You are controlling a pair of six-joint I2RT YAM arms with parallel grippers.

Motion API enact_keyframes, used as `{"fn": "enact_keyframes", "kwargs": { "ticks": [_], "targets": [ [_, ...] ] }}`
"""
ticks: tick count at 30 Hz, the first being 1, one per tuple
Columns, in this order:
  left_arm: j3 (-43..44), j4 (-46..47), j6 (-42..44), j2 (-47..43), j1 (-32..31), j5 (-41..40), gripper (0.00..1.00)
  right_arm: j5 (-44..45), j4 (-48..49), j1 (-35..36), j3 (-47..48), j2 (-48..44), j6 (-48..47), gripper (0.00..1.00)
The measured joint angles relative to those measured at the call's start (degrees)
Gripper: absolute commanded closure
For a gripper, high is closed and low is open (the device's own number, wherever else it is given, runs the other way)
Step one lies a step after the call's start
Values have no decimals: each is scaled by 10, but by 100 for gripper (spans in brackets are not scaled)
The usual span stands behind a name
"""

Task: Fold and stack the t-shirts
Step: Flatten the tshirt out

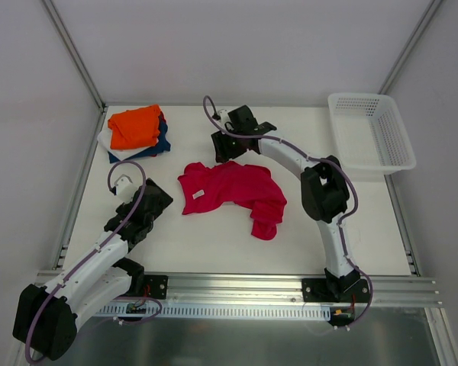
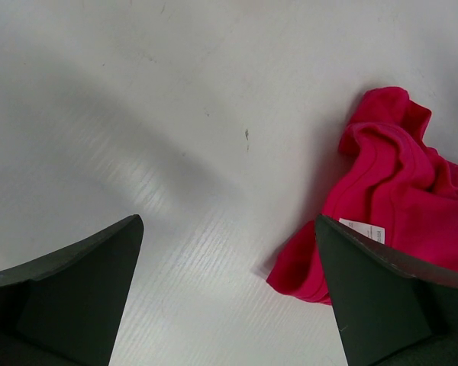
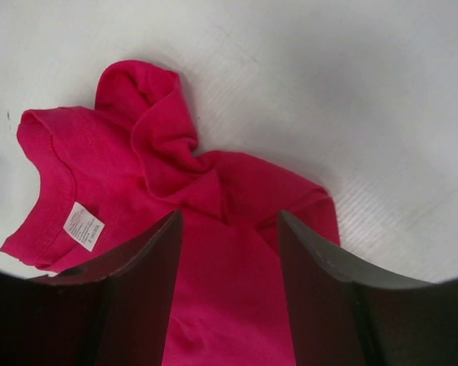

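A crimson-red t-shirt (image 1: 233,194) lies crumpled in the middle of the table, its white neck label (image 1: 199,194) toward the left. A folded stack sits at the back left: an orange tee (image 1: 134,126) on top, a navy-blue one (image 1: 162,142) and a white one (image 1: 106,142) under it. My left gripper (image 1: 162,200) is open and empty just left of the red shirt; in the left wrist view (image 2: 229,229) it is over bare table with the shirt's collar edge (image 2: 382,198) by its right finger. My right gripper (image 1: 227,149) is open over the shirt's back edge, with red cloth (image 3: 229,290) showing between the jaws.
A white plastic mesh basket (image 1: 370,131) stands at the back right corner. Metal frame rails run along the table's left edge (image 1: 82,175) and front edge (image 1: 237,286). White walls close in the back and sides.
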Motion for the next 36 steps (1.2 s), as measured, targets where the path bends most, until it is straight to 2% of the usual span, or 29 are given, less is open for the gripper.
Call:
{"fn": "enact_keyframes", "kwargs": {
  "ticks": [5,20,23,25,31,36],
  "targets": [
    [0,0,0,1,0,2,3,-7,-1,18,0,11,3,33],
    [0,0,0,1,0,3,3,-30,14,42,-20,45,17,34],
    [0,0,0,1,0,3,3,-33,15,45,-20,50,19,40],
    [0,0,0,1,0,4,4,-35,16,46,-20,52,20,58],
    [0,1,0,7,0,4,3,-38,20,49,-10,66,28,98],
    [0,1,0,15,0,4,3,-31,18,51,2,68,29,100]
  ]
}}
